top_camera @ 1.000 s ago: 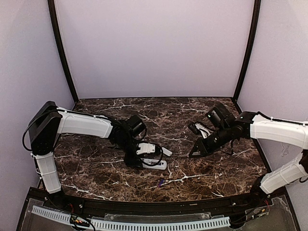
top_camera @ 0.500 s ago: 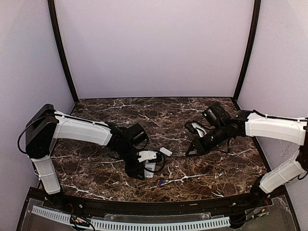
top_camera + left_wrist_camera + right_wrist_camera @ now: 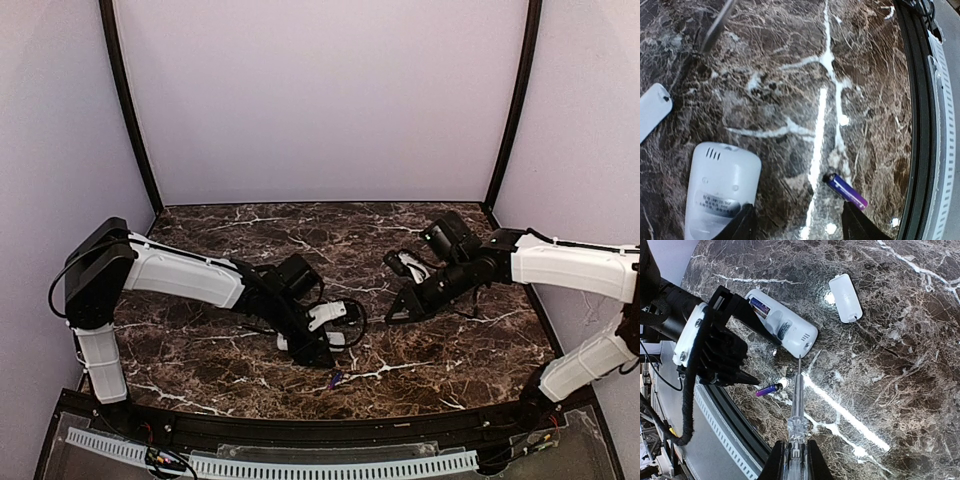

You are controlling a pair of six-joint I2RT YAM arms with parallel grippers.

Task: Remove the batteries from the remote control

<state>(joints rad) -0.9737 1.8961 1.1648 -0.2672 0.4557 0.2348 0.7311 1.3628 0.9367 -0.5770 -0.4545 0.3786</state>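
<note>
Right wrist: white open-backed remote control [image 3: 790,330]; left end effector [image 3: 797,221] spread, right end effector [image 3: 795,460] gripping pick [image 3: 798,390]

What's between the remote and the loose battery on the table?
Nothing. Only bare table, crossed by a white vein, separates the remote from the battery; the left wrist view shows it best.

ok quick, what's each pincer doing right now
Left pincer: open, holding nothing.
Right pincer: shut on a thin pointed tool.
</note>
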